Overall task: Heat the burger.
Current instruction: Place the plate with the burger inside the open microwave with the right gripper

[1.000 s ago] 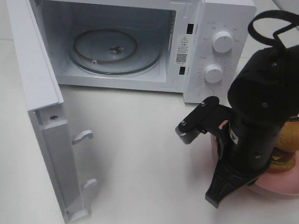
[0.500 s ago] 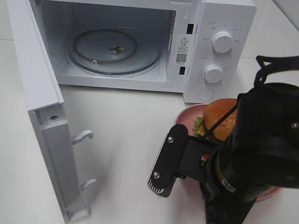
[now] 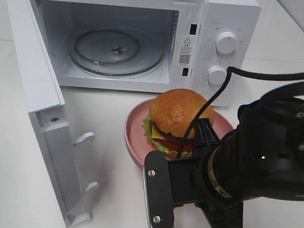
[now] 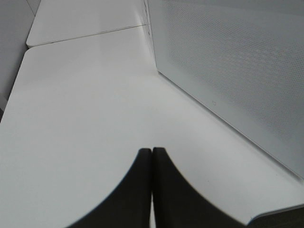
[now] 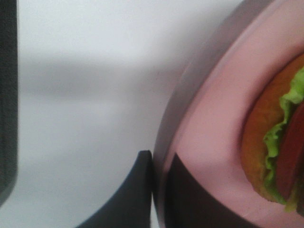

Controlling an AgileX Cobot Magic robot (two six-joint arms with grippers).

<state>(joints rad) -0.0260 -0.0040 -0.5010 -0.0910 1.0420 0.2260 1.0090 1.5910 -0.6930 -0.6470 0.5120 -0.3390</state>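
The burger (image 3: pixel 177 115), with a golden bun, lettuce, cheese and tomato, sits on a pink plate (image 3: pixel 135 129) in front of the open microwave (image 3: pixel 226 13). My right arm (image 3: pixel 269 157) looms over the plate's near right side and hides the fingertips in the high view. In the right wrist view my right gripper (image 5: pixel 159 190) is shut on the plate's rim (image 5: pixel 199 128), with the burger (image 5: pixel 278 142) just beyond it. My left gripper (image 4: pixel 152 180) is shut and empty, high over the table beside the microwave's perforated side wall (image 4: pixel 237 71). It is out of the high view.
The microwave door (image 3: pixel 34 102) stands swung open at the left, with its latches (image 3: pixel 85 138) sticking out. The glass turntable (image 3: pixel 117 51) lies inside the cavity. Two knobs (image 3: pixel 225 42) are on the right panel. White table (image 3: pixel 106 196) lies all around.
My right arm has carried the plate with the burger leftward, from the table's right side to just in front of the microwave opening. The microwave and its door have not moved.
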